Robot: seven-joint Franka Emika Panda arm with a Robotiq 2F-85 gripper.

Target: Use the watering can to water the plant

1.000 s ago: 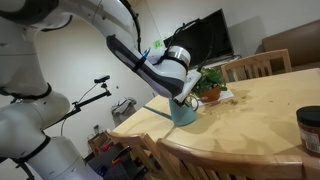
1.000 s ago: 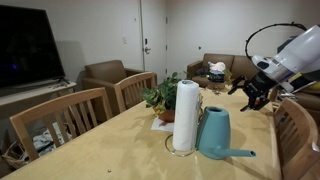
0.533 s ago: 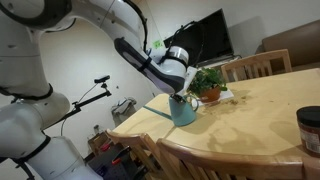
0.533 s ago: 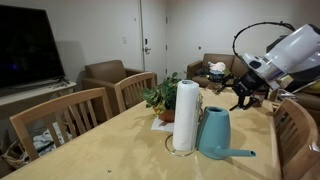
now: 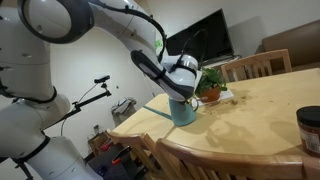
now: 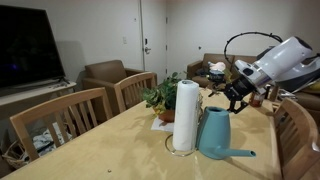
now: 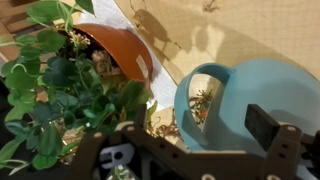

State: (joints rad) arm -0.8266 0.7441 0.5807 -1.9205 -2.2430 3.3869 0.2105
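The teal-blue watering can [image 5: 184,110] stands upright on the wooden table, its thin spout lying low along the table [image 6: 243,153]. In the wrist view its side and loop handle [image 7: 232,100] fill the right half. The plant [image 5: 208,82], bushy green in a terracotta-orange pot [image 7: 118,52], stands right beside the can; it also shows behind the paper roll [image 6: 159,97]. My gripper [image 6: 238,97] hovers just above the can, open and empty, its fingers spread to either side of the can's handle. It shows just above the can [image 5: 181,88].
A tall white paper towel roll [image 6: 185,116] stands close to the can. A dark cylindrical jar [image 5: 310,128] sits near the table's edge. Wooden chairs [image 6: 70,115] line the table [image 5: 250,125]. White paper [image 7: 105,15] lies under the pot.
My gripper has shifted a little sideways, still just above the watering can, at about the same height. Can and plant have not moved.
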